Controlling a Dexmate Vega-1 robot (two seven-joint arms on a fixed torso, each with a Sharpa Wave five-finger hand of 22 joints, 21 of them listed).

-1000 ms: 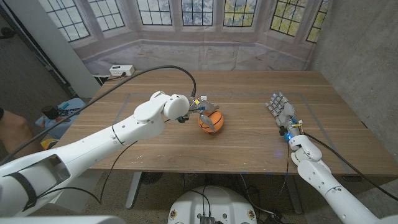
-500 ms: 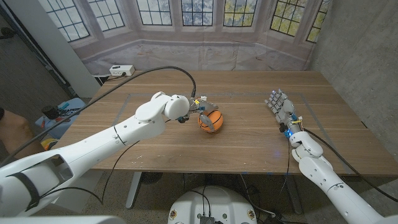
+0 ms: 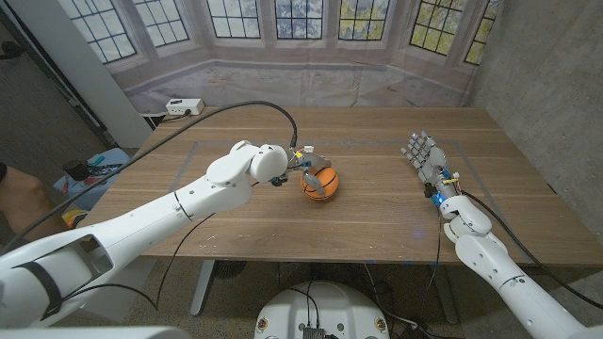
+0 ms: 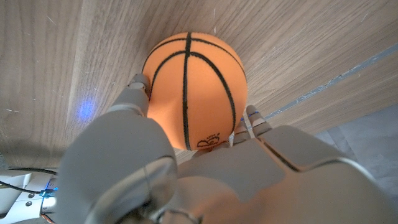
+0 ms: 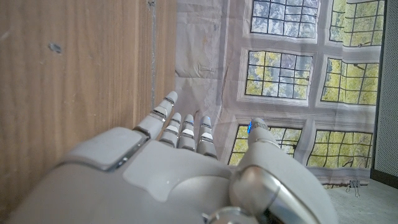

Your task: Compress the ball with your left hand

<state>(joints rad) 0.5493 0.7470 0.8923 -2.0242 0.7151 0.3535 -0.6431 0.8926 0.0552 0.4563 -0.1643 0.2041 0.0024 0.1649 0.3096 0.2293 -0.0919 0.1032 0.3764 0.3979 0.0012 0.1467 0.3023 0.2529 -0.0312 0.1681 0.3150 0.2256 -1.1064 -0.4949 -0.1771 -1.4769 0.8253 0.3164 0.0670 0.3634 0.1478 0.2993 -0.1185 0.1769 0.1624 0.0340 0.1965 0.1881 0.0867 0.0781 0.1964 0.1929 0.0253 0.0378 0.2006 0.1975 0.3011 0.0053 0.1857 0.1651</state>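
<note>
One ball, between left hand's open fingers

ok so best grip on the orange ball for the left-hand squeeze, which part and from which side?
Across the ball's middle, coming from the robot's left, as the left hand is placed now. It's round with no handle, so opposing fingers on either flank, as the left wrist view shows, would likely squeeze evenly. It sits on the table, so a grip from underneath is out.

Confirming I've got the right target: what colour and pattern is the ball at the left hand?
Orange with black basketball seams; the ball shows best in the left wrist view.
</note>
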